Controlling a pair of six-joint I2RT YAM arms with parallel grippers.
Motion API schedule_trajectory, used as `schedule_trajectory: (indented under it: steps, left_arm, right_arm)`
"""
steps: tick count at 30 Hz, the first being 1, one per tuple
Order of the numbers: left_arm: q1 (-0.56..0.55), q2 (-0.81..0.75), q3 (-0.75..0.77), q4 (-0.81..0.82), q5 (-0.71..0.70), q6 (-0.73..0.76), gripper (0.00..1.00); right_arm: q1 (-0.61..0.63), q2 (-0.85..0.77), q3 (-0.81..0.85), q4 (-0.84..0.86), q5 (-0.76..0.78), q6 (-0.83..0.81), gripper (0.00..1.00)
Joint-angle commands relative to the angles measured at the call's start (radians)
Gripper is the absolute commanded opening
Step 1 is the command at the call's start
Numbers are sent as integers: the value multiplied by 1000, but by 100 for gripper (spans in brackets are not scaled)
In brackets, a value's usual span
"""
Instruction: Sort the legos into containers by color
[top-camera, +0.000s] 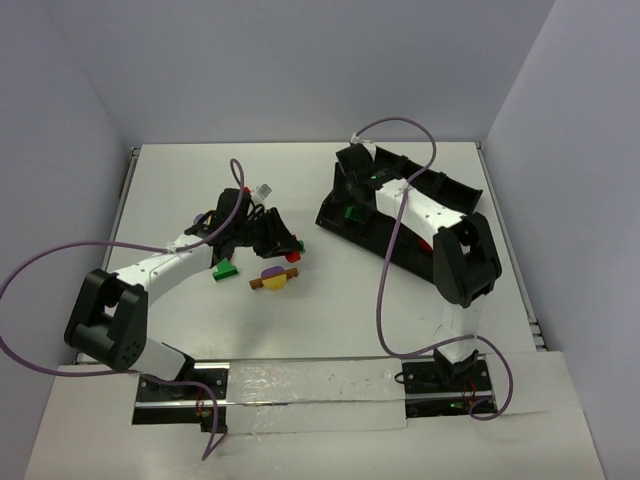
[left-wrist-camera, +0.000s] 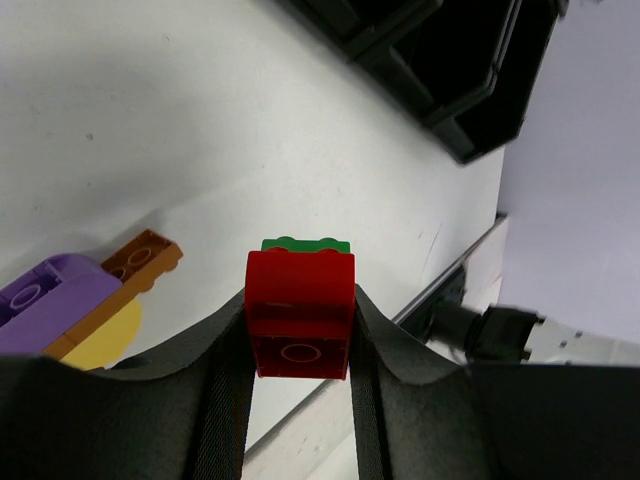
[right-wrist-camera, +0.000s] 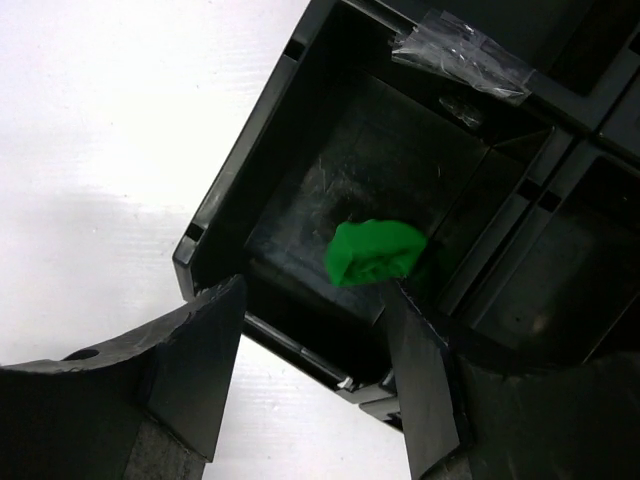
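hovering right end effector (right-wrist-camera: 315, 300) gapes above green lego (right-wrist-camera: 375, 252) in tray (right-wrist-camera: 238, 155).

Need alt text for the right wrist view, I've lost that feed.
The right gripper hangs open and empty above a corner compartment of the black tray, where a single green lego shows, slightly blurred. White table lies to the left; clear tape clings to a far wall.

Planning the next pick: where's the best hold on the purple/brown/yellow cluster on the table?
Probably the purple brick, from straight above, clamping its flat long sides. It stands highest; the brown plate is thin and the yellow disc lies flat underneath.
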Motion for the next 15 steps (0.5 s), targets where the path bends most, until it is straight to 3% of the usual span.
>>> schedule_trajectory:
  steps: [1, 4, 6, 10, 15]
  left_arm:
    - [14, 7, 123, -66, 104, 144, 0]
    - [43, 26, 165, -117, 164, 232, 0]
    - [95, 24, 161, -87, 288, 231, 0]
    - [130, 27, 174, -110, 456, 252, 0]
    - [132, 27, 165, -70, 584, 234, 0]
  right_arm:
    - [1, -130, -13, 30, -19, -8, 64]
    - [1, -279, -154, 144, -108, -21, 61]
    - [1, -400, -286, 264, -209, -56, 63]
    - [5, -625, -536, 449, -415, -202, 71]
    - [37, -828, -824, 776, -615, -412, 72]
